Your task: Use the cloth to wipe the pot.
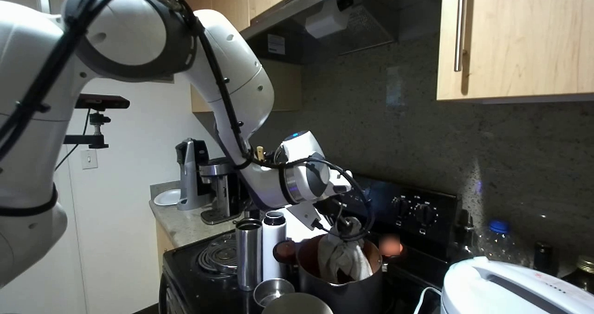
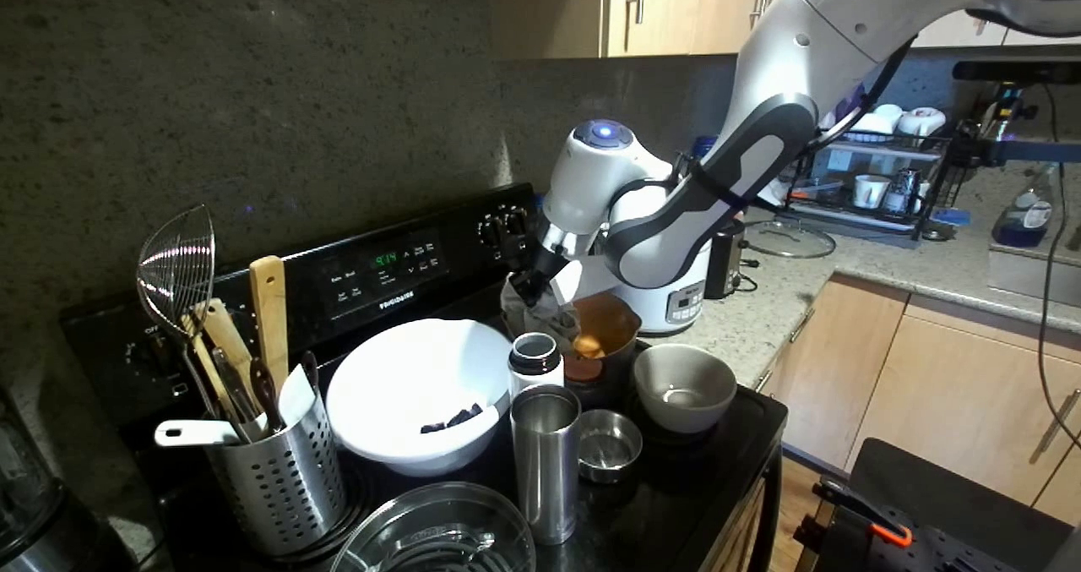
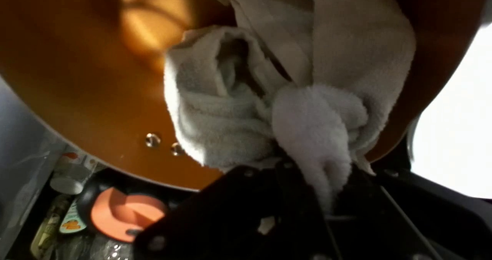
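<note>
Cloth (image 3: 223,137) was already in the pot (image 1: 352,297), so that half looked sorted: an off-white, bunched-up wad hanging below the rim, with the orange-brown inside showing on either side. The gripper (image 3: 323,171) was clamped on the cloth, a fuzzy tuft poking out between its fingers. I counted the grab and the trip into the pot as done.

The wiping itself was, I figured, the step in hand, but I couldn't say how much of it was finished. In the wrist view the wad sat in front of the wall near a pair of rivets (image 3: 152,140), and no way could I tell if it touched or just dangled there. Much of the bottom was hidden too, and nothing read as clearly wiped or unwiped. What was left, my guess: some passes round the sides and base, then lifting the cloth out.

Further out, the pot stood upright on the stove (image 2: 667,487), a grey bowl (image 2: 692,369) just beside it and a white bottle (image 1: 274,253) and steel tumbler (image 1: 249,256) near, plus, in an exterior view, a big white bowl (image 2: 380,369) partly behind the bottle.
</note>
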You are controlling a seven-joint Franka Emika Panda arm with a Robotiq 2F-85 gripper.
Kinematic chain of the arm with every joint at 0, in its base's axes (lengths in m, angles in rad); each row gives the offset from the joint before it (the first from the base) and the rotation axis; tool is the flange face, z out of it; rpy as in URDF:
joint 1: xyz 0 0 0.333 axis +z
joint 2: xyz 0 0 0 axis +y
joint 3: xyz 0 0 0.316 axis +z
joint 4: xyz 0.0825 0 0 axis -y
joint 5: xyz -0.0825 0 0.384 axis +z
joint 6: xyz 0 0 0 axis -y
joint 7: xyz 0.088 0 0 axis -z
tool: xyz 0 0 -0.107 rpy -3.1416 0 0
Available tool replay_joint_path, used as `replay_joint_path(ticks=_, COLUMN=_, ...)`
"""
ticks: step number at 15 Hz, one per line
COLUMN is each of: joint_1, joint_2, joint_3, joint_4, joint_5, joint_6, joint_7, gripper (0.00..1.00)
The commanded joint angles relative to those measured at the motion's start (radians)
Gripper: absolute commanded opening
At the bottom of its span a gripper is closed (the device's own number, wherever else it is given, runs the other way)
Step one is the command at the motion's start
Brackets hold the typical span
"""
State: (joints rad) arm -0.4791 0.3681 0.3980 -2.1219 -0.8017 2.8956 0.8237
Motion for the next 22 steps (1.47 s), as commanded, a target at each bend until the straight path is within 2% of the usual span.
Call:
replay_joint_path(ticks=1, joint_1=-0.057, joint_2=0.012, joint_3=0.091, joint_4=-0.033, joint_5=0.170, joint_6=-0.019, joint_7=-0.161, gripper=0.07)
replay_joint_path(ticks=3, joint_1=-0.095, joint_2=0.016, joint_3=0.147, joint_4=-0.035, joint_5=0.238, joint_6=-0.077, joint_7=-0.235, gripper=0.07)
replay_joint_path(ticks=5, joint_1=-0.114, joint_2=0.005, joint_3=0.166, joint_4=-0.025, joint_5=0.272, joint_6=-0.160, joint_7=-0.285, gripper=0.07)
replay_joint_path(ticks=6, joint_1=0.065, joint_2=-0.047, joint_3=-0.016, joint_4=-0.035, joint_5=0.436, joint_6=-0.153, joint_7=-0.403, gripper=0.07)
replay_joint_path(ticks=8, joint_1=0.178, joint_2=-0.080, joint_3=-0.152, joint_4=-0.021, joint_5=0.526, joint_6=-0.211, joint_7=-0.488, gripper=0.07)
replay_joint_path(ticks=9, joint_1=0.252, joint_2=-0.090, joint_3=-0.241, joint_4=-0.012, joint_5=0.509, joint_6=-0.229, joint_7=-0.483, gripper=0.07)
replay_joint_path(ticks=12, joint_1=0.397, joint_2=-0.094, joint_3=-0.411, joint_4=0.005, joint_5=0.447, joint_6=-0.232, joint_7=-0.451, gripper=0.07)
replay_joint_path(ticks=15, joint_1=0.487, joint_2=-0.083, joint_3=-0.506, joint_4=-0.001, joint_5=0.402, joint_6=-0.164, joint_7=-0.406, gripper=0.07)
replay_joint_path(ticks=22, joint_1=0.562, joint_2=-0.051, joint_3=-0.557, joint_4=-0.033, joint_5=0.468, joint_6=-0.009, joint_7=-0.379, gripper=0.07)
